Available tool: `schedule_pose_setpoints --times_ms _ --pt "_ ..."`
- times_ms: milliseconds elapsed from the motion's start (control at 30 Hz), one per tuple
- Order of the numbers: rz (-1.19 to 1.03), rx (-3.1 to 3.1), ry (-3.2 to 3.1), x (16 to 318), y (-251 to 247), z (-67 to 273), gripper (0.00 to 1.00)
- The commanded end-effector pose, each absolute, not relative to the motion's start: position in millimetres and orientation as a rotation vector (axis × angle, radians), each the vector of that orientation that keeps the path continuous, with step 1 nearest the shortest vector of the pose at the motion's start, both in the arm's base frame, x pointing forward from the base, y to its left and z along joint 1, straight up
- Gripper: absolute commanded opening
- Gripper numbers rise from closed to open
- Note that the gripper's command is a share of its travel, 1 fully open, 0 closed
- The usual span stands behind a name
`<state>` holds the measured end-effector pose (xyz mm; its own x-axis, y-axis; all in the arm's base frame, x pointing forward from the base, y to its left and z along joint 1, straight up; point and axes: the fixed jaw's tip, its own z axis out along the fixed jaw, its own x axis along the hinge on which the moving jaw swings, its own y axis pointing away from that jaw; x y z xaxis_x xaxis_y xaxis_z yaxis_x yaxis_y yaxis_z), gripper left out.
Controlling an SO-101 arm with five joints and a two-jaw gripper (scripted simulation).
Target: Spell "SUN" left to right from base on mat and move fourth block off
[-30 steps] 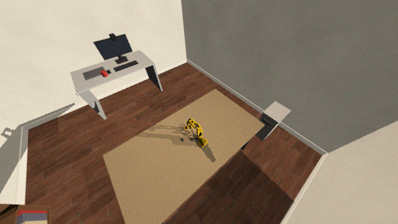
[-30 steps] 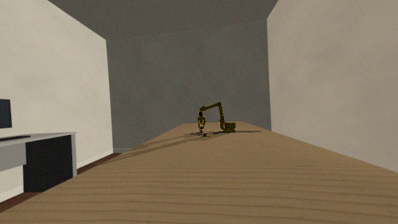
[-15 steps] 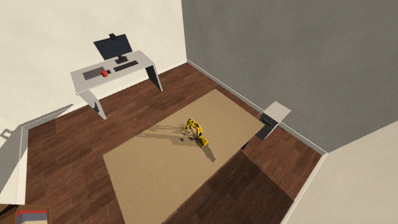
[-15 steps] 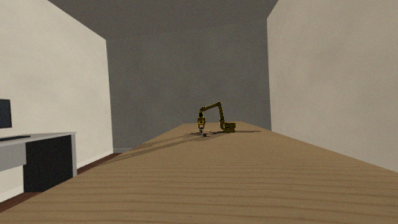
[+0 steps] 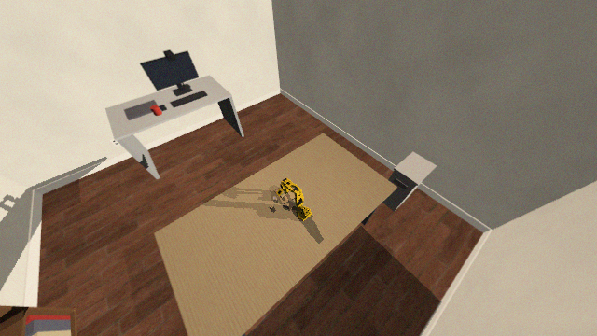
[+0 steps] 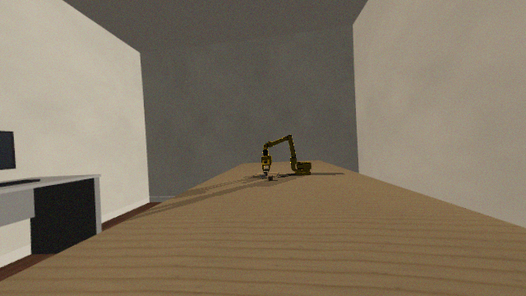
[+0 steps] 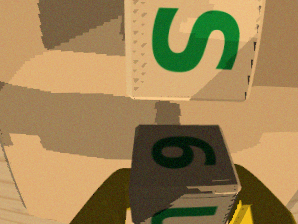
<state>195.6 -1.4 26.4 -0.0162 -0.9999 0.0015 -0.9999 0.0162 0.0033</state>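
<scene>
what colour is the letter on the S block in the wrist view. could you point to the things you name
Green, on the pale S block (image 7: 145, 75); the wrist view shows it best.

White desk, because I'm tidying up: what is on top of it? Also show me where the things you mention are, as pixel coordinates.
On the white desk (image 5: 214, 86) (image 6: 98, 205): a dark monitor (image 5: 173, 72) (image 6: 6, 150), a black keyboard (image 5: 188, 99) (image 6: 20, 182), a grey pad (image 5: 136, 111) and a red mouse (image 5: 156, 110). The surface beneath them is covered.

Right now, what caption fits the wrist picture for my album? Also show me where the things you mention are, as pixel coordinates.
Dark gripper (image 7: 184, 202) clutching a lettered block (image 7: 176, 154) below a pale block with a green S (image 7: 220, 85).

The small arm (image 5: 298, 195) (image 6: 292, 149) is yellow with black patches, its links slim and angular, its foot blocky; the distant view leaves any screws or cables too small to tell.
</scene>
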Motion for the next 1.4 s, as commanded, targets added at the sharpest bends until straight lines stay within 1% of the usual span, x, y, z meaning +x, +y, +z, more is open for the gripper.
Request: schedule_pose_setpoints --times_ms 0,833,933,1167,1367 --pt "0.082 2.240 -2.274 205.6 -0.4 34.9 0.00" --pt "0.082 2.240 -2.274 205.9 -0.4 30.2 0.00" --pt "0.082 2.240 -2.274 205.9 -0.4 30.2 0.03" --pt "0.082 2.240 -2.274 205.9 -0.4 30.2 0.13" --pt "0.082 2.240 -2.274 205.9 -0.4 30.2 0.14"
